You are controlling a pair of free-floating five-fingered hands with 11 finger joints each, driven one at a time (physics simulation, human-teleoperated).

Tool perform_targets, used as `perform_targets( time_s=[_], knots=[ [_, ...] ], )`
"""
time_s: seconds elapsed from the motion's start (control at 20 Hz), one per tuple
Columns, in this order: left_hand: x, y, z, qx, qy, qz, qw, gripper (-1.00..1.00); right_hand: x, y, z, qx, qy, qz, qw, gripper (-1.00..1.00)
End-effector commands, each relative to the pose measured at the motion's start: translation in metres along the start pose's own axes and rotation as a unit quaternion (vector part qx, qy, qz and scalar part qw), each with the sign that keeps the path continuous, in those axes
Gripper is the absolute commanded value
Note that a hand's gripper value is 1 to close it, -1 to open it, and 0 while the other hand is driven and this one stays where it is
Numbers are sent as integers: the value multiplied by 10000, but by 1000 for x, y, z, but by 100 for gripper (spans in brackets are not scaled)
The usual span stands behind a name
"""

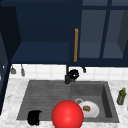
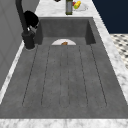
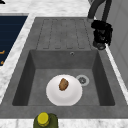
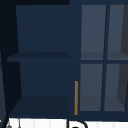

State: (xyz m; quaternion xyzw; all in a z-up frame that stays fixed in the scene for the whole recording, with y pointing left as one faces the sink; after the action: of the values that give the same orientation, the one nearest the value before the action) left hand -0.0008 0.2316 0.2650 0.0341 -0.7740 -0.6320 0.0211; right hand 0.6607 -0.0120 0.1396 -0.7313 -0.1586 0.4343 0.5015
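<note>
My right hand (image 1: 73, 74) hovers at the back of the sink, right beside the black faucet (image 1: 67, 76). In the right side view this hand (image 3: 101, 33) sits over the faucet's base (image 3: 99, 46), fingers curled round its handle. The left side view shows the same hand (image 2: 31, 19) against the faucet's stem (image 2: 23, 20). My left hand (image 1: 34, 117) hangs idle with relaxed fingers at the sink's front left edge. A white plate (image 3: 71, 96) with a brown piece of food (image 3: 63, 84) lies in the basin. A big red ball (image 1: 67, 114) shows at the front.
The grey sink (image 1: 45, 95) has a ribbed draining board on the left and the basin on the right, with a drain (image 3: 82, 80). An olive bottle (image 1: 121, 96) stands on the right counter. Above, a dark blue cabinet (image 4: 42, 57) stands open, with an orange handle (image 1: 76, 45).
</note>
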Motion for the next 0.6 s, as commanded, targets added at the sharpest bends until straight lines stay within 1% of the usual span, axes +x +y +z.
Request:
perform_targets(
  time_s=[0.0,0.1,0.15,0.2,0.25,0.3,0.35,0.45,0.55],
  knots=[
    [0,0,0,0,0,0,10000,0,11,-7,13,55,-67,14,10000,100],
    [0,0,0,0,0,0,10000,0,0,1,-1,-10,-49,9,10000,100],
    [0,0,0,0,0,0,10000,0,-5,-1,-8,-13,18,103,9999,100],
    [0,0,0,0,0,0,10000,0,-12,-6,-11,31,34,100,9999,100],
    [0,0,0,0,0,0,10000,0,-20,-11,-15,158,11,56,9999,-100],
    [0,0,0,0,0,0,10000,0,-25,-21,-20,317,3,75,9995,-100],
    [0,0,0,0,0,0,10000,0,-27,-26,-22,407,5,35,9992,-100],
    [0,0,0,0,0,0,10000,0,-34,-35,-26,549,-87,11,9985,-100],
    [0,0,0,0,0,0,10000,0,-45,-46,-27,628,-96,0,9980,-100]
  ],
)
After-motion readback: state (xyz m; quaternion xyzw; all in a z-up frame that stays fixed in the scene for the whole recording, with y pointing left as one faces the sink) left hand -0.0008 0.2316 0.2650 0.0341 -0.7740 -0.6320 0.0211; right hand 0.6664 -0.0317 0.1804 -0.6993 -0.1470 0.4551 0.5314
